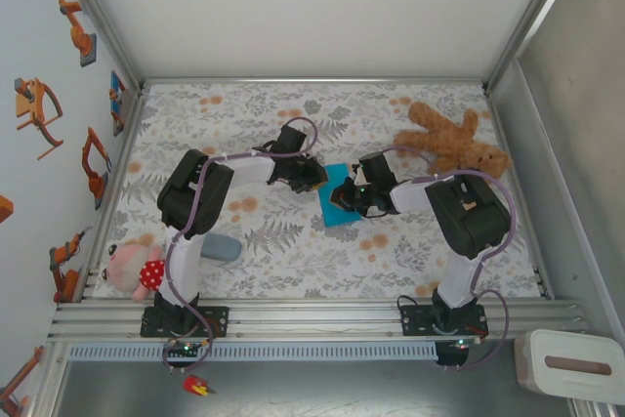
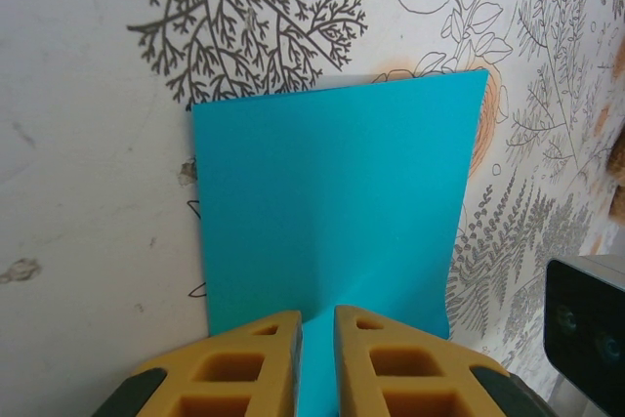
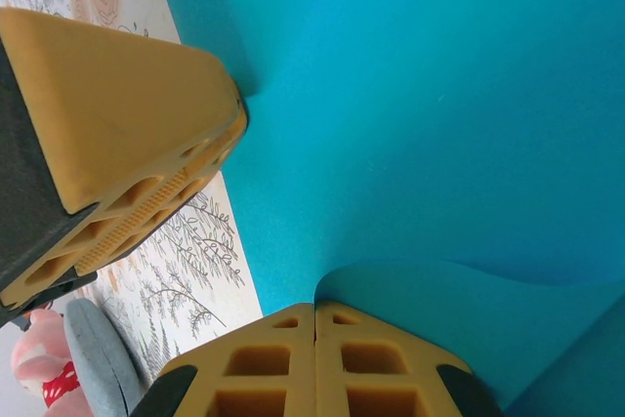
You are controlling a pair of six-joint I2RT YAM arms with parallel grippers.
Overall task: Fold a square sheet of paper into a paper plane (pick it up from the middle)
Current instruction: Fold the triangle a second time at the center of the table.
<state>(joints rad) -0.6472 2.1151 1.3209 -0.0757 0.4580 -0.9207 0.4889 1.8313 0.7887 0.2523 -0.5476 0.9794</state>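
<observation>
Left gripper: jaws narrow, with a thin slot showing blue. Cannot tell if it is pinching or just pressing down. The square sheet of paper runs straight out ahead of those tips, long axis pointing away from them, lying on the leaf-print table. Right gripper: jaws fully together, with a curled-up flap of the sheet right at the tips; unclear if it grips it. Both arms are at the sheet on opposite edges. The right one is at the lifted flap, so it likely leads the fold. No writing or brand readable on the paper.
</observation>
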